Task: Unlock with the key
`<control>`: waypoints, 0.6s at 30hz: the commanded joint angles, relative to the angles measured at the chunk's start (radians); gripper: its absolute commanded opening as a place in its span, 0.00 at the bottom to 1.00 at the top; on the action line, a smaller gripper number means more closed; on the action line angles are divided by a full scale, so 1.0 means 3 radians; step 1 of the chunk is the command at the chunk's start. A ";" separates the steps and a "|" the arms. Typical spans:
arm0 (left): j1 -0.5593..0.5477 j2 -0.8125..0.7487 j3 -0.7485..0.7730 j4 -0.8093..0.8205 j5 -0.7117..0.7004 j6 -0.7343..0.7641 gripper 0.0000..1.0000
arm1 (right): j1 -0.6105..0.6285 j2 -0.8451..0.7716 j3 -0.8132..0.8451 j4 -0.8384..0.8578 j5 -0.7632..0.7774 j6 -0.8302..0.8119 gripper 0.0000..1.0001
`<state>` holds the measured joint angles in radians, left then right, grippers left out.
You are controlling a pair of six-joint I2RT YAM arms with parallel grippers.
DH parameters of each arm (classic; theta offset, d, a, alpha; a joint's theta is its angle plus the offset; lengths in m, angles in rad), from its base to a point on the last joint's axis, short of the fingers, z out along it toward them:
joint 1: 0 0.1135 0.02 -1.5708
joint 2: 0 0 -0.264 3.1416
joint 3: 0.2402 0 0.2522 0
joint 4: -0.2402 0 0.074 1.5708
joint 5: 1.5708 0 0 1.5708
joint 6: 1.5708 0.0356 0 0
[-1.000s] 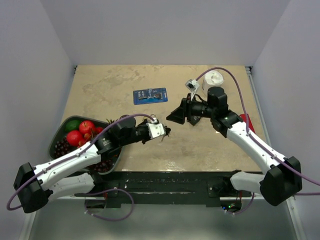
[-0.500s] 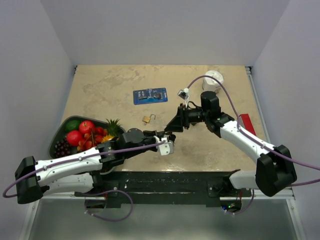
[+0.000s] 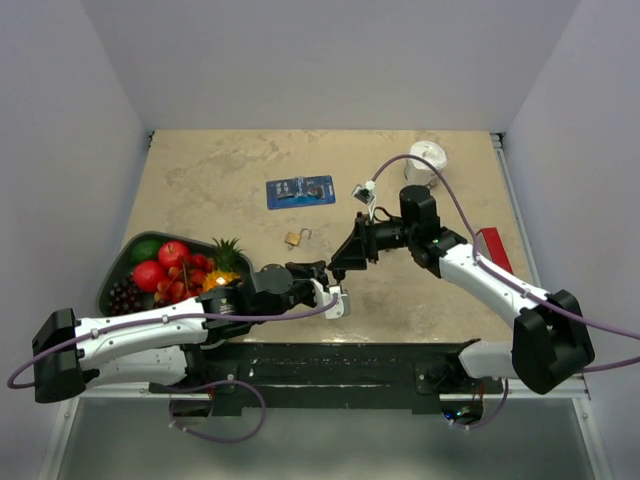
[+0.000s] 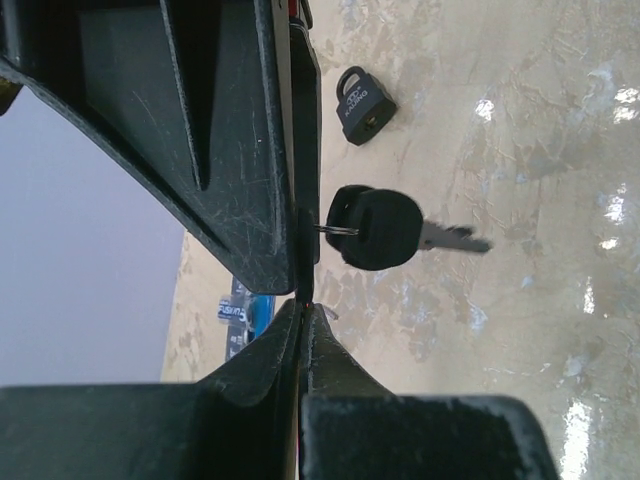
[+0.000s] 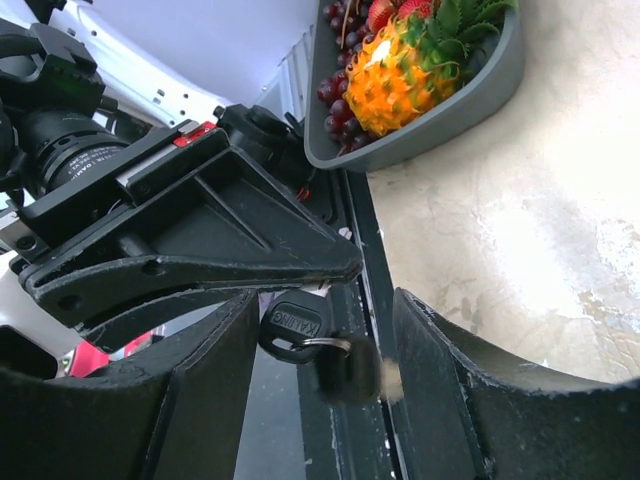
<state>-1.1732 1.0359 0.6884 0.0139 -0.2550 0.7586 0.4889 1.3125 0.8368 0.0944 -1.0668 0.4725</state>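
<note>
Tightly, left fingers (image 4: 200,120) pinch oval black-headed silver key (image 4: 385,230), right fingers (image 5: 190,400) spread wide, holding nothing

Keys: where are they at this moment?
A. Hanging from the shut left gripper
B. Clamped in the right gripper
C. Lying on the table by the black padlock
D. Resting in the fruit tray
A: the keys dangle by their ring from the shut left gripper, while the right gripper is open and grips nothing.

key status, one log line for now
key: dangling from shut left fingers | right fingers: open, key between them | padlock: apart, untouched
</note>
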 commanded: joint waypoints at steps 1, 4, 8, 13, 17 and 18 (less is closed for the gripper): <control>-0.0006 0.0014 0.0006 0.0271 -0.0208 0.0141 0.00 | 0.0114 0.0002 0.0028 0.0105 -0.0182 0.0036 0.59; -0.0006 0.0070 0.0022 0.0250 -0.0269 0.0135 0.00 | 0.0196 0.0063 0.0064 0.0094 -0.0156 0.0010 0.56; -0.0006 0.0111 0.0012 0.0250 -0.0336 0.0105 0.00 | 0.0257 0.0089 0.0064 0.0048 -0.0049 -0.0046 0.48; -0.0006 0.0070 -0.0024 0.0265 -0.0316 0.0115 0.00 | 0.0257 0.0038 0.0028 0.0059 0.0145 -0.0056 0.33; -0.0006 0.0034 -0.0055 0.0286 -0.0295 0.0095 0.00 | 0.0257 -0.0023 0.0003 0.0048 0.0426 -0.0077 0.11; -0.0006 0.0029 -0.0060 0.0291 -0.0295 0.0079 0.00 | 0.0262 -0.0034 -0.0002 0.0033 0.0492 -0.0102 0.06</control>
<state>-1.1721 1.0657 0.6819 0.0456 -0.3370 0.7788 0.5587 1.3453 0.8364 0.0891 -1.0100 0.4599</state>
